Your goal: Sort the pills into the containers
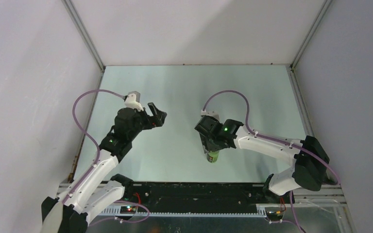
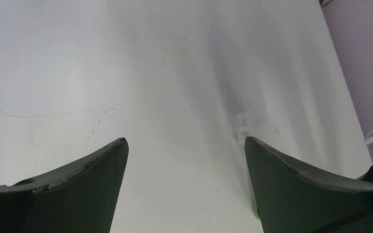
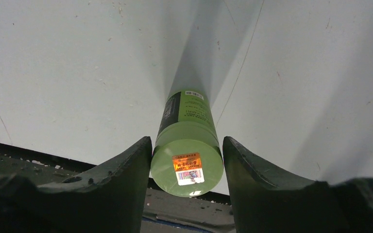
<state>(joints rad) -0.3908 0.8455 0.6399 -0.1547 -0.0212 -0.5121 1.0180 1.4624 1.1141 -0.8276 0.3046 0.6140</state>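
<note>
A green bottle with an orange sticker on its cap stands upright near the table's front edge. My right gripper is open and straddles its top from above. The left finger touches the cap and the right finger stands a little off it. My left gripper is open and empty, held above the bare table left of centre. A small clear plastic box shows faintly ahead of its right finger. I cannot make the box out in the top view. No pills are in view.
The black front rail runs just in front of the bottle. White enclosure walls stand on the left, the back and the right. A thin curved scratch marks the table surface.
</note>
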